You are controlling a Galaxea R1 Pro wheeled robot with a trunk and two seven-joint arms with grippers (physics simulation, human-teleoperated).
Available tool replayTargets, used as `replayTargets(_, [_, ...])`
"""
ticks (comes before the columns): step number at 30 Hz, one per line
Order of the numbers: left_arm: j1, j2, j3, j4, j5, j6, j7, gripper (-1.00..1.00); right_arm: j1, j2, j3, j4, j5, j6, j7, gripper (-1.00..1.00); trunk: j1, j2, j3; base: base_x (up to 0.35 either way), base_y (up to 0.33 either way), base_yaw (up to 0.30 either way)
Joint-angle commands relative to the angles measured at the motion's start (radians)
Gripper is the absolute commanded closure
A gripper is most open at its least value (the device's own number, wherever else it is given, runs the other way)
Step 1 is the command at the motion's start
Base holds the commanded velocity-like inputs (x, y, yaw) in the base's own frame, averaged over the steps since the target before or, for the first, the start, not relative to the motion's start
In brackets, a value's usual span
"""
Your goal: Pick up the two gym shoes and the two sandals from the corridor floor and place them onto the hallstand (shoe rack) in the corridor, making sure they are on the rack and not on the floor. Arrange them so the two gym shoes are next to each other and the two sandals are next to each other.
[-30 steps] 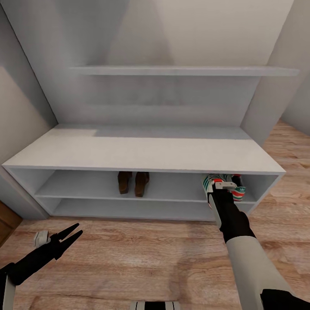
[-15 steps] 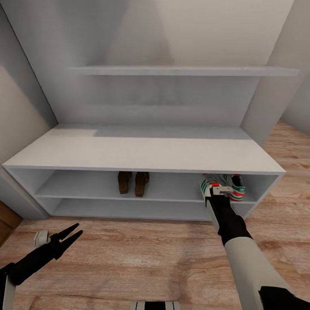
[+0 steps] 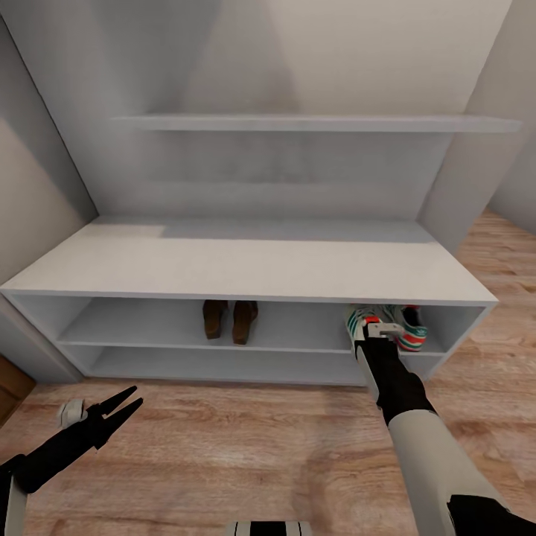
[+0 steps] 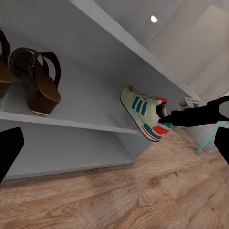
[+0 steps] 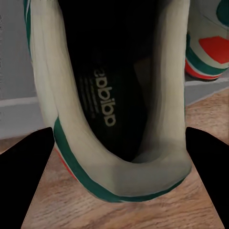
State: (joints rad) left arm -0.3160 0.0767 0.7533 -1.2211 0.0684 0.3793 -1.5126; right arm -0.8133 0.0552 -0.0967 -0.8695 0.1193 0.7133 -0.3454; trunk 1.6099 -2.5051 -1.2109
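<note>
Two brown sandals (image 3: 229,318) stand side by side in the middle of the upper tier of the white hallstand (image 3: 246,260). At that tier's right end sit two gym shoes, one (image 3: 359,321) with its heel sticking past the shelf edge, the other (image 3: 409,329) right beside it. My right gripper (image 3: 378,328) is at the first shoe's heel; in the right wrist view its fingers (image 5: 26,176) press on either side of that heel (image 5: 114,157), so it is closed on the shoe. My left gripper (image 3: 130,398) hangs open over the corridor floor (image 3: 246,447), low at the left.
A floating wall shelf (image 3: 313,123) runs above the rack. The rack's lower tier (image 3: 223,365) holds nothing. Walls close in on both sides of the rack, and the wood floor continues past its right end (image 3: 506,283).
My right gripper has shifted the gym shoe a little to the left along the tier, baring more of the second shoe. The head view has shifted slightly. The left arm has stayed still.
</note>
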Motion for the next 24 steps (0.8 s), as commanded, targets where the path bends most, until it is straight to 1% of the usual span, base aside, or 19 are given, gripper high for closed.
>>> replayTargets(1, [0.0, 0.0, 0.0, 0.0, 0.0, 0.0, 0.0, -1.0, 0.0, 0.0, 0.0, 0.0, 0.0, 0.0, 0.0, 1.0, 0.0, 0.0, 0.0, 0.257, 0.0, 0.0])
replayTargets(6, [0.0, 0.0, 0.0, 0.0, 0.001, 0.0, 0.0, -1.0, 0.0, 0.0, 0.0, 0.0, 0.002, 0.0, -0.001, 1.0, 0.0, 0.0, 0.0, 0.116, 0.0, 0.0])
replayTargets(18, [0.0, 0.0, 0.0, 0.0, 0.0, 0.0, 0.0, -1.0, 0.0, 0.0, 0.001, 0.0, 0.002, 0.0, -0.001, 1.0, 0.0, 0.0, 0.0, 0.016, -0.002, 0.0])
replayTargets(24, [0.0, 0.0, 0.0, 0.0, 0.0, 0.0, 0.0, -1.0, 0.0, 0.0, 0.002, 0.0, 0.002, 0.0, -0.001, 1.0, 0.0, 0.0, 0.0, 0.144, -0.111, 0.0])
